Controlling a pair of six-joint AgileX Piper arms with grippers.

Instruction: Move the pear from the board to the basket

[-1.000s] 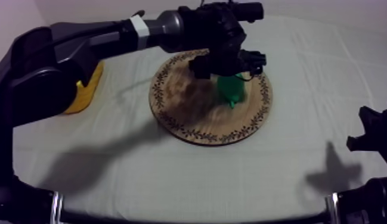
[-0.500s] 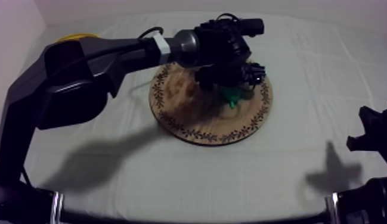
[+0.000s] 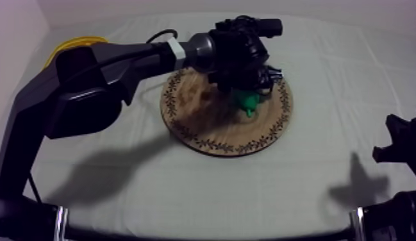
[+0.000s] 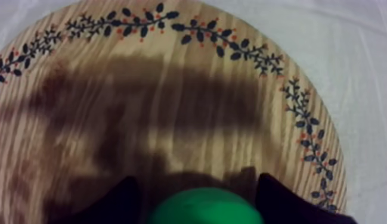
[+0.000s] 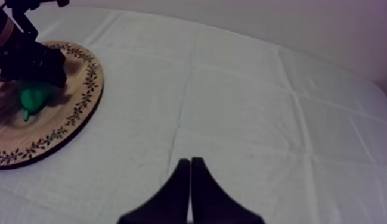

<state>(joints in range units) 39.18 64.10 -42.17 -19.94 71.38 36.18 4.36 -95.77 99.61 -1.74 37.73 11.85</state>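
Observation:
A green pear [image 3: 247, 102] lies on the round wooden board [image 3: 210, 128], right of its centre. My left arm reaches in from the left, and my left gripper [image 3: 247, 84] is down over the pear. In the left wrist view its black fingers [image 4: 121, 202] stand apart on either side of the pear [image 4: 201, 210], with a thin dark gap at one side; the left gripper [image 4: 198, 177] is open. The yellow basket [image 3: 72, 45] sits at the far left, mostly hidden behind the arm. My right gripper [image 3: 399, 144] hangs above the cloth at the right, and its fingers [image 5: 191, 190] lie together as a narrow wedge.
From the right wrist, the board [image 5: 82, 101] with the pear [image 5: 31, 95] under the left gripper [image 5: 31, 62] shows far off across bare cloth. The grey-white cloth [image 3: 184, 186] spreads wide in front of the board.
My left gripper has come down over the pear, which a second ago stood in plain sight below it. The left arm swung, uncovering part of the basket. The right arm is still.

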